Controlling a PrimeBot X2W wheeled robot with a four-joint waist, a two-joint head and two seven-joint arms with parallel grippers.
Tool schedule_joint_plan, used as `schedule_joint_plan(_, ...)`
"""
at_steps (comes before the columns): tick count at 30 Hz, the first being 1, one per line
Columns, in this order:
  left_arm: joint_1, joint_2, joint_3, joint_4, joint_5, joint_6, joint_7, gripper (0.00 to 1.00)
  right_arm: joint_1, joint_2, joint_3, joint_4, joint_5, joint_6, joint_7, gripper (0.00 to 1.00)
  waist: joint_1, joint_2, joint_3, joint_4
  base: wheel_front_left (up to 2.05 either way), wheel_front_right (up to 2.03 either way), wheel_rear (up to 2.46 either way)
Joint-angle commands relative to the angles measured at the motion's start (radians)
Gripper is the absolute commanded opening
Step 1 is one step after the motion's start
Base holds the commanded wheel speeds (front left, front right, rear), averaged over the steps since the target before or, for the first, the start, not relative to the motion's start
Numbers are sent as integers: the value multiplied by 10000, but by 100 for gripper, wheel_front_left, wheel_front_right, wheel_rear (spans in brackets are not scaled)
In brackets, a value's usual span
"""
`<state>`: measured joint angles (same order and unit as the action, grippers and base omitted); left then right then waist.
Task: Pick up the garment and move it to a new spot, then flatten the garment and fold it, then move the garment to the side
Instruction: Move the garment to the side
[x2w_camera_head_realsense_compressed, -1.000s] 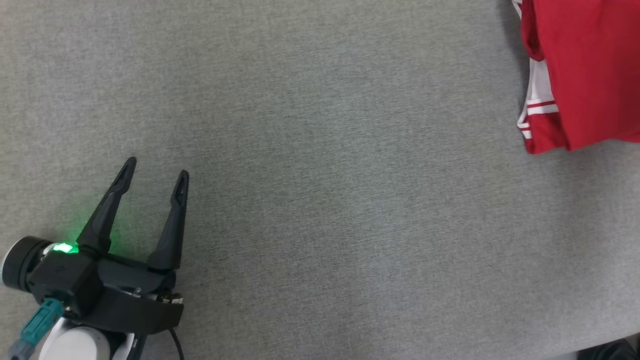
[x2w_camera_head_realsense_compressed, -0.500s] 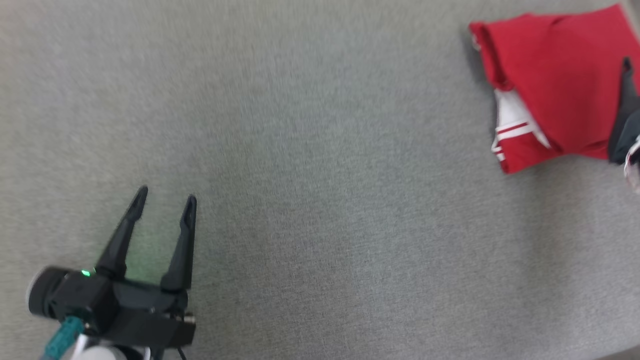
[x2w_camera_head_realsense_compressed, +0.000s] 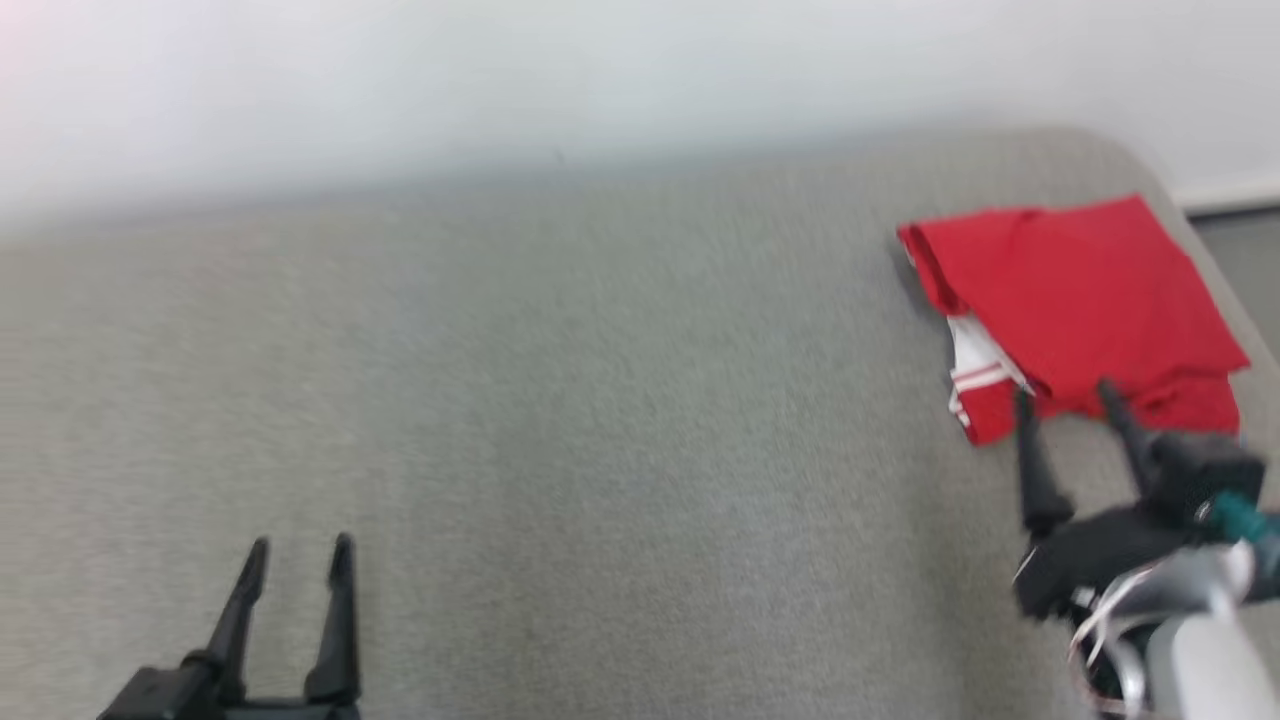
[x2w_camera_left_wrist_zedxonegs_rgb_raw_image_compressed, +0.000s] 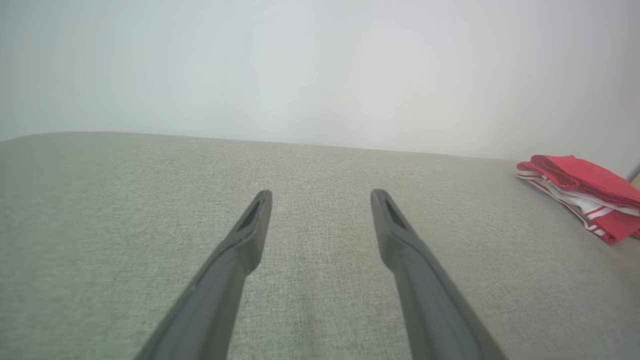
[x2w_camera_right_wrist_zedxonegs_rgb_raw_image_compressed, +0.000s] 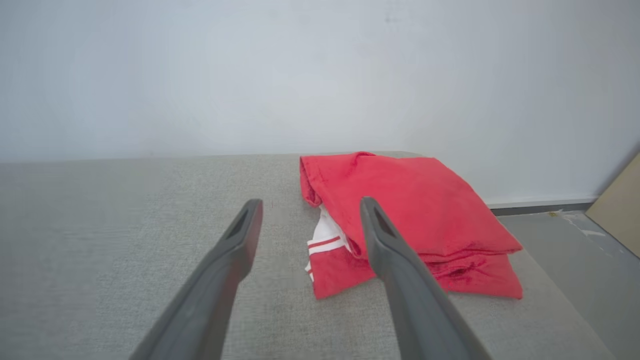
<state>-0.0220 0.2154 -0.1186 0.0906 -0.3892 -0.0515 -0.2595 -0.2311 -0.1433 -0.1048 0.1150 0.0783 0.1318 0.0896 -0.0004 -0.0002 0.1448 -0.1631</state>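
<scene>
Right gripper (x2w_camera_head_realsense_compressed: 1062, 392) is held apart and empty at the lower right, just beside the folded garment (x2w_camera_head_realsense_compressed: 1080, 290) lying at the upper right of the tabletop (x2w_camera_head_realsense_compressed: 600, 400), so the move aside is judged nearly done and only a clean retreat is called for.

I work in what looks like a plain test room rather than a furnished home — a wide bench (x2w_camera_head_realsense_compressed: 600, 450) covered in grey woven cloth, rounded at the corner, with a bare white wall (x2w_camera_head_realsense_compressed: 600, 70) behind it. Past its right end I see a pale skirting strip (x2w_camera_right_wrist_zedxonegs_rgb_raw_image_compressed: 540, 201), smooth grey floor (x2w_camera_right_wrist_zedxonegs_rgb_raw_image_compressed: 565, 250) and a tan board (x2w_camera_right_wrist_zedxonegs_rgb_raw_image_compressed: 622, 210).
</scene>
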Motion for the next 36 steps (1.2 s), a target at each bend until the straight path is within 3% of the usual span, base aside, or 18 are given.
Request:
schedule_joint_plan(1,176,-58,75,69,-58,85,-48,100,272,84,76,-35,103,-23,-140,100,4,2,-1353,893,0,0,0)
schedule_joint_plan(7,528,-164,757,288,-90,482,-57,100,1196,744,324,-146,760,-23,-888,100,4,2,-1812,1501,0,0,0)
schedule_joint_plan(14,842,-246,889,686,111,636,-53,100,2177,909,728,-57,1130,-23,-1188,100,4,2,-2105,2037,0,0,0)
schedule_joint_plan(36,999,-251,543,1680,245,16,-56,100,2654,931,498,244,1015,-23,-634,100,4,2,-2164,1644,0,0,0)
